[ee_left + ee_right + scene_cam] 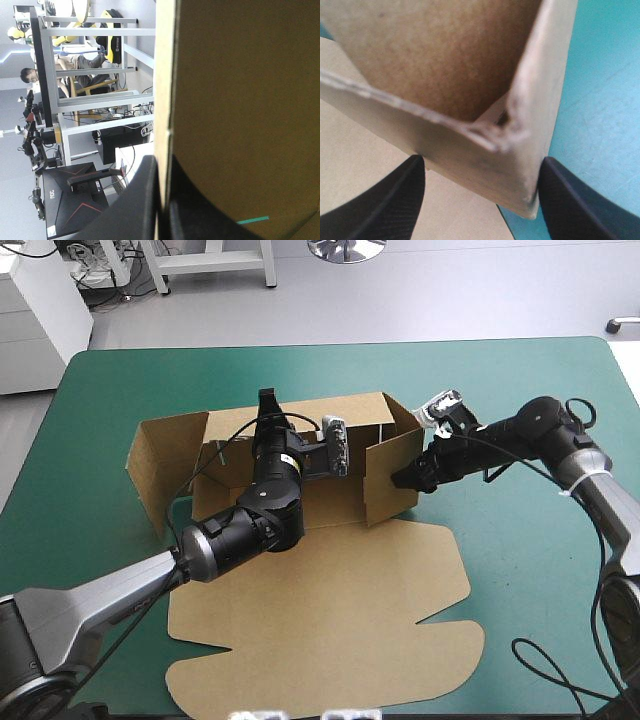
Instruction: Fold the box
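Box (330, 630): brown, at the middle of the teal-green desk (520, 370); far and side walls raised, lid flat toward the near edge.
Inside the box: the left arm (270, 510), reaching to the far wall.
Left jaws: all but closed, pinching the far wall's edge.
Right jaws: spread apart, the right wall's corner between them.

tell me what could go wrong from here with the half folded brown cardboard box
1. The right gripper is open around a raised corner of the brown cardboard box; closing off-centre could crush that corner or slip off it.
2. The left gripper is shut on the back wall's thin edge alone; a hard pull might bend the board or lose it.
3. The left-end flap stands splayed and unheld, so it may drop flat.
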`<action>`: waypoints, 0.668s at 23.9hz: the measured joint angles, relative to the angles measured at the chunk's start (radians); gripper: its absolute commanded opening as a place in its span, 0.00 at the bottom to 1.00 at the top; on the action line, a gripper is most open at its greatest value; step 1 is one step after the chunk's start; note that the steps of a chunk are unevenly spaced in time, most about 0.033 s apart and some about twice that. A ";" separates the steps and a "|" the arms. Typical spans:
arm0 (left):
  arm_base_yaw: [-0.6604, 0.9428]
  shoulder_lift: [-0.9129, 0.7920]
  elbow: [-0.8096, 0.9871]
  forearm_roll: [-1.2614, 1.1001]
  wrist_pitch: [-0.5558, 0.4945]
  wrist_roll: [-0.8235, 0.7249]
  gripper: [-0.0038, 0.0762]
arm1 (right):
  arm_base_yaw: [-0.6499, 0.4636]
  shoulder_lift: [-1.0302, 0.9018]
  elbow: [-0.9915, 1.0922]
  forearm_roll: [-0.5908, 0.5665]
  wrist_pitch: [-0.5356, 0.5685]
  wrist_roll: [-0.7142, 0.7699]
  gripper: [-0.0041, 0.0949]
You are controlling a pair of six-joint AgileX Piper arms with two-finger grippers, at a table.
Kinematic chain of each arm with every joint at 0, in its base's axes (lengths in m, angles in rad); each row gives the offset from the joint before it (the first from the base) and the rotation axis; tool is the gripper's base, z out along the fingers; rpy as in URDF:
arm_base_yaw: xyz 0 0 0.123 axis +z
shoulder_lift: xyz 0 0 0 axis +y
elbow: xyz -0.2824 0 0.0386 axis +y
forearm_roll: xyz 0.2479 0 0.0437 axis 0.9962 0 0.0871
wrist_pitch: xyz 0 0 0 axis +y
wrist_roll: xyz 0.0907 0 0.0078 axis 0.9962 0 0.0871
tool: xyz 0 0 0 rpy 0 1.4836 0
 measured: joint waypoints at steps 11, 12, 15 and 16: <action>0.000 0.000 0.000 -0.002 0.000 0.000 0.04 | 0.158 -0.082 0.129 0.008 -0.303 0.038 0.63; 0.000 0.000 0.000 -0.002 0.000 0.000 0.04 | 0.158 -0.082 0.130 0.008 -0.305 0.042 0.63; 0.000 0.000 0.000 -0.002 -0.001 0.000 0.04 | 0.160 -0.082 0.133 0.009 -0.322 0.067 0.57; 0.000 0.000 0.000 -0.002 -0.001 -0.001 0.04 | 0.161 -0.082 0.133 0.010 -0.331 0.077 0.53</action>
